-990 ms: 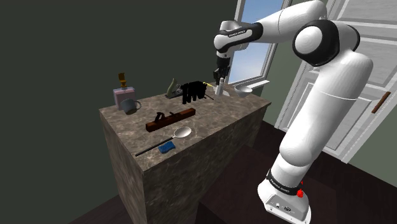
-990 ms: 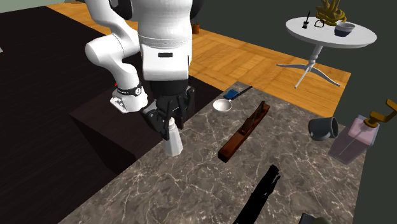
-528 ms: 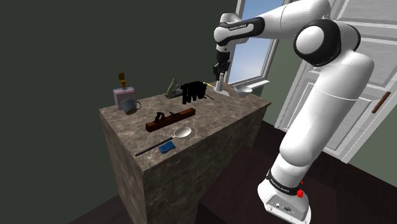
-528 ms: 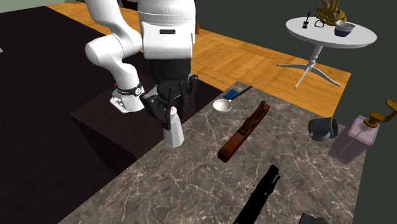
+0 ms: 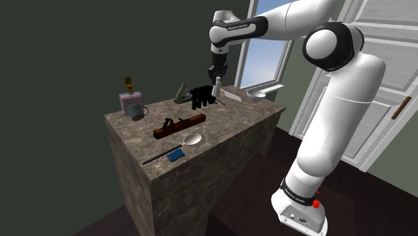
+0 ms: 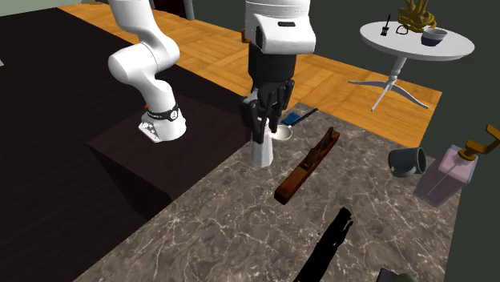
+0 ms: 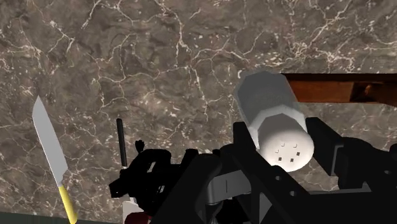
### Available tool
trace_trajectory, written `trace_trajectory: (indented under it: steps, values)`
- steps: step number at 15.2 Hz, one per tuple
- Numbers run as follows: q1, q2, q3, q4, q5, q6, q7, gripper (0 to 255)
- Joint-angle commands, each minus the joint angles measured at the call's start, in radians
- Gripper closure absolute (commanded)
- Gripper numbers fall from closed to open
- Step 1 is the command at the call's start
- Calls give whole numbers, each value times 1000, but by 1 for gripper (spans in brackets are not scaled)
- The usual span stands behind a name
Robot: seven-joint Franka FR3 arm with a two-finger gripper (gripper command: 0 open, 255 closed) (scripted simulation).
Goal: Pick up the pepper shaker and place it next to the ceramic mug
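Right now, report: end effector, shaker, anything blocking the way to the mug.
End effector shut on pepper shaker, held above the countertop. Mug at the far end. Wooden plane lies between them.

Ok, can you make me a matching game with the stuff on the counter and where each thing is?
Things:
1. pepper shaker
2. mug
3. spoon
4. wooden plane

Places:
A. beside the pink bottle
B. lying by the small blue thing
C. held in the gripper
D. lying in the middle of the counter

Pairs: 1-C, 2-A, 3-B, 4-D
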Motion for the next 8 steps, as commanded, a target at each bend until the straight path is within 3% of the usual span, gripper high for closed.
trace_trajectory:
  steps: [1, 8]
  values:
    - [22, 25, 21, 32, 1, -12, 43, 255]
    - [101, 142, 82, 191, 0, -69, 179, 255]
